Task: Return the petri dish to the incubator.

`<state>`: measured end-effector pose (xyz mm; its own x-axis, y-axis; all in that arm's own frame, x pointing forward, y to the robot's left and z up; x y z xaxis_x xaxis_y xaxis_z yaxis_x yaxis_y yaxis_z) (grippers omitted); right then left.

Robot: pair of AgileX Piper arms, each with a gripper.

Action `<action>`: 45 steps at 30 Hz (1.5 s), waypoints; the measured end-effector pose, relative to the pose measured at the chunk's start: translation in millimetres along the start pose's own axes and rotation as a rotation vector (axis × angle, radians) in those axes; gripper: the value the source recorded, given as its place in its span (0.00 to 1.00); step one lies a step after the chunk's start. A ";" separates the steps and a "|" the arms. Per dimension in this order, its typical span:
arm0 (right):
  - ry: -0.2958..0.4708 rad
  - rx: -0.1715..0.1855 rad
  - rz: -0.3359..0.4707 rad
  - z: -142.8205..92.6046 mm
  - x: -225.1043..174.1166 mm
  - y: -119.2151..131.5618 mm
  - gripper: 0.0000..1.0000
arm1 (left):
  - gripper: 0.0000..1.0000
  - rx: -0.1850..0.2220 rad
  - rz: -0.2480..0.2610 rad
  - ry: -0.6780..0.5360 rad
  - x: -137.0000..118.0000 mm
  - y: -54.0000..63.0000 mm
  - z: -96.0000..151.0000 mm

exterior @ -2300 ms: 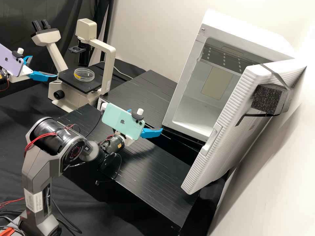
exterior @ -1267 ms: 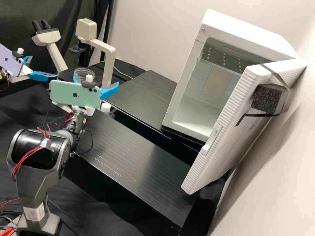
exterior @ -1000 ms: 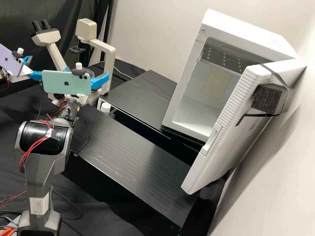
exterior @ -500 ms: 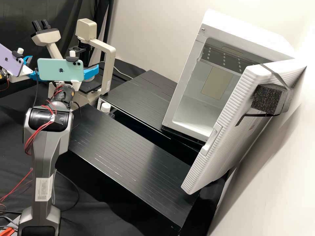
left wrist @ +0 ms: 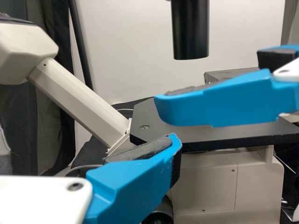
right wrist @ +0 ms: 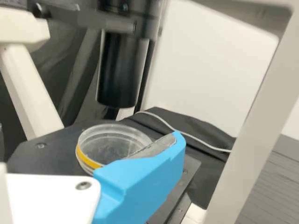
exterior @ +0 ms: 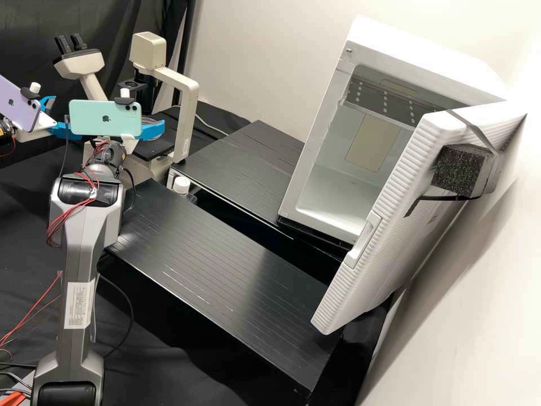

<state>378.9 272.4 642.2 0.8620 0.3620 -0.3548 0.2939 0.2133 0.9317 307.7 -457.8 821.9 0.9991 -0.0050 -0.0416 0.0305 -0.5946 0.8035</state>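
The clear petri dish (exterior: 150, 119) with a yellow band lies on the black microscope stage, partly behind my right gripper (exterior: 152, 130). In the right wrist view, one finger of my right gripper (right wrist: 140, 175) stands close beside the dish (right wrist: 110, 144); contact cannot be told. The fingers are spread. My left gripper (exterior: 61, 131) is at the far left, left of the stage, partly behind the phone; its open finger (left wrist: 135, 182) shows in the left wrist view. The white incubator (exterior: 338, 197) stands at the right with its door (exterior: 369, 248) swung open.
The microscope's beige arm (exterior: 186, 118) rises right of the stage, and its black tube (right wrist: 122, 70) hangs above the dish. A small white-capped bottle (exterior: 181, 185) stands by the gap between two black bench platforms (exterior: 225, 265). A phone (exterior: 104, 117) is mounted on the right gripper.
My right gripper has moved left and farther back, from near the incubator over to the microscope stage; most recently it shifted slightly. The left arm has kept still.
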 end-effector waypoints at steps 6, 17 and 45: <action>-0.009 0.108 0.012 6.5 3.9 -0.2 1.00 | 1.00 0.000 0.000 0.000 0.0 0.0 0.0; -0.041 0.178 -0.005 15.1 12.4 -17.3 1.00 | 1.00 0.000 0.000 0.000 0.0 0.0 0.0; -0.109 0.144 0.037 29.3 43.9 -34.8 1.00 | 1.00 0.000 0.000 0.000 0.0 0.0 0.0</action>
<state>418.6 254.3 596.5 0.9107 0.2652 -0.3166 0.3101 0.0670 0.9483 307.7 -457.8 821.9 0.9991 -0.0050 -0.0416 0.0305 -0.5946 0.8035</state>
